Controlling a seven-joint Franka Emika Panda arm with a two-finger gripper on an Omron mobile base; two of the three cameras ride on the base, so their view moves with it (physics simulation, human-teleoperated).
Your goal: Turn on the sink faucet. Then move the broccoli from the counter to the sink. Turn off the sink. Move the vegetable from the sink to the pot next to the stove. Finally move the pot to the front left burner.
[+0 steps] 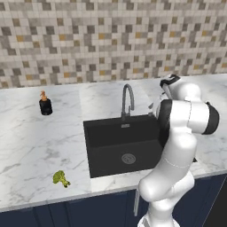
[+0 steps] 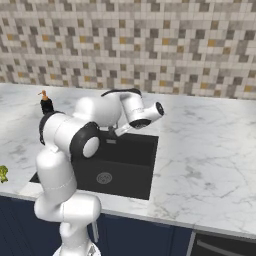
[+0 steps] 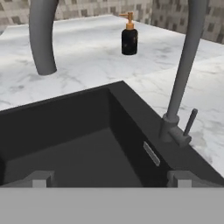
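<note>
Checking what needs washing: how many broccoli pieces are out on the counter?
1. The broccoli lies on the counter near its front edge, left of the sink. More could be hidden behind the arm.

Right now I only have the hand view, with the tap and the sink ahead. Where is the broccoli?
Observer: The broccoli lies on the counter, left of the sink, near the front edge.
Operator: Where is my gripper relative to the tap?
Observer: The gripper hangs to the right of the tap, over the sink's back right corner.
Operator: What is on the basin floor?
Observer: A round silver drain sits near the middle of it.
</note>
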